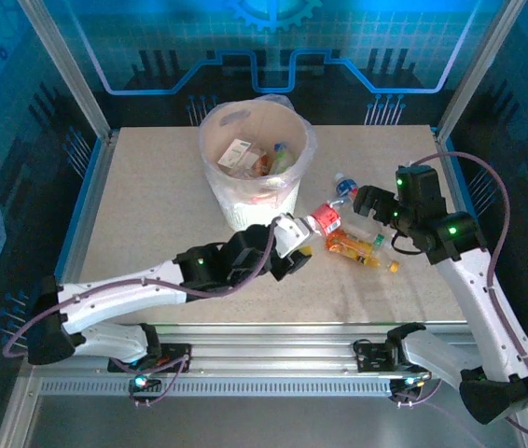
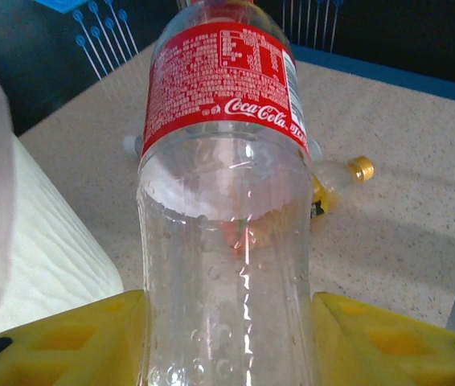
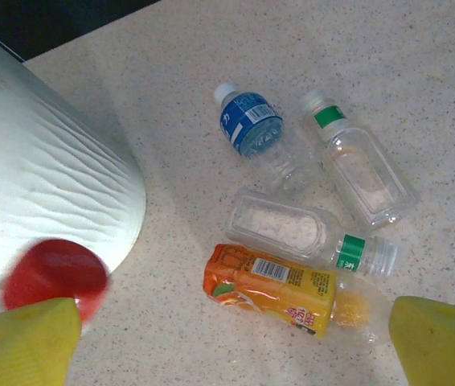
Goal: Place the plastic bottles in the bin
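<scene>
My left gripper is shut on a clear Coca-Cola bottle with a red label. Its yellow fingers press the bottle's clear body from both sides, just right of the bin's base. The bottle's red end points right. My right gripper hangs open above a cluster of lying bottles: an orange-labelled one, a blue-labelled one and two clear ones with green bands. Nothing sits between its fingers. The white bin holds several bottles.
The held bottle's red cap hangs close to the bin wall, left of the orange bottle. Blue side panels and metal rails frame the speckled table. Bare table lies left of the bin and in front of the bottles.
</scene>
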